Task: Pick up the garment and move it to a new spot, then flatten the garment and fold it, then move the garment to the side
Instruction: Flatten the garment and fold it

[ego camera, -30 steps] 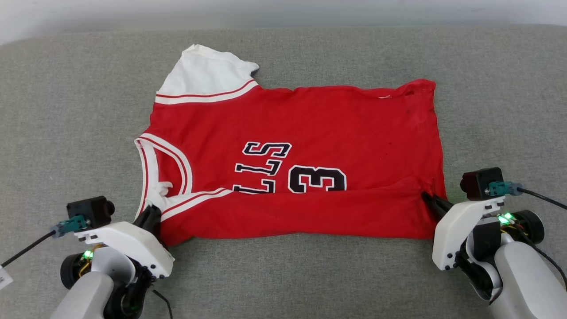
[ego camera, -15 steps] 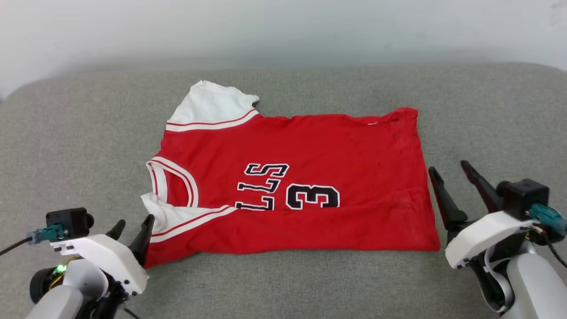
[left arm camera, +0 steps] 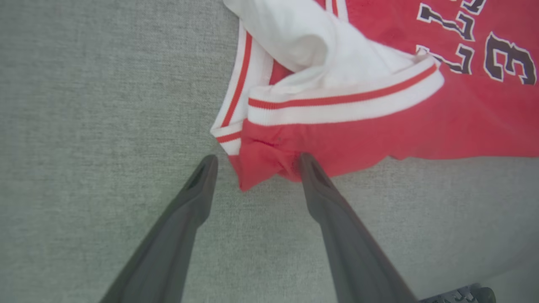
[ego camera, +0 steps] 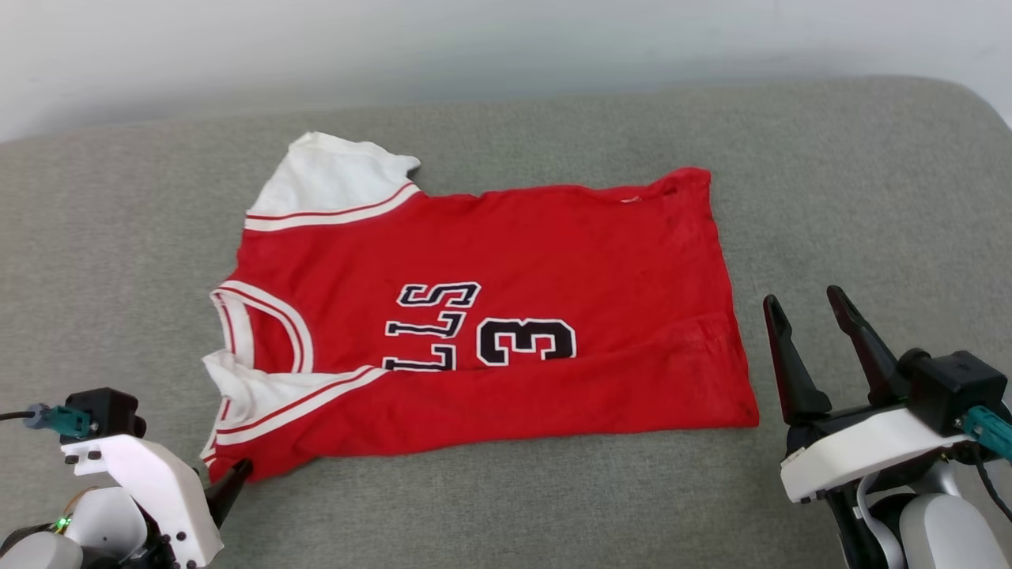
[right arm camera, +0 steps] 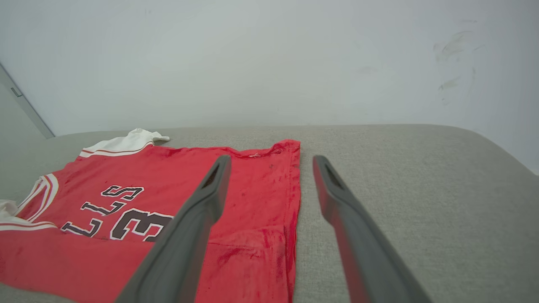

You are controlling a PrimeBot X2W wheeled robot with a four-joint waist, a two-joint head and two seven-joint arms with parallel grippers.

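Note:
The garment [ego camera: 553, 253], a red jersey with white sleeves, lies flat on the grey cushion, neck to the left. Its near long edge is folded up over the lower part of the black lettering and the 3. My left gripper [ego camera: 228, 480] sits at the garment's near left corner. In the left wrist view the left gripper [left arm camera: 257, 160] is open, and the red corner of the garment [left arm camera: 421, 126] lies loose between its fingertips. My right gripper [ego camera: 803, 300] stands open just right of the hem. In the right wrist view the right gripper [right arm camera: 271, 160] holds nothing, above the garment [right arm camera: 168, 168].
The grey cushion [ego camera: 506, 506] spreads wide on all sides of the jersey and rounds off at its far right end [ego camera: 972, 111]. A pale wall [ego camera: 506, 47] rises behind it.
Both grippers have opened and let go of the garment's folded near edge, and the right one has drawn back from it. The head view has shifted, and the jersey stays put.

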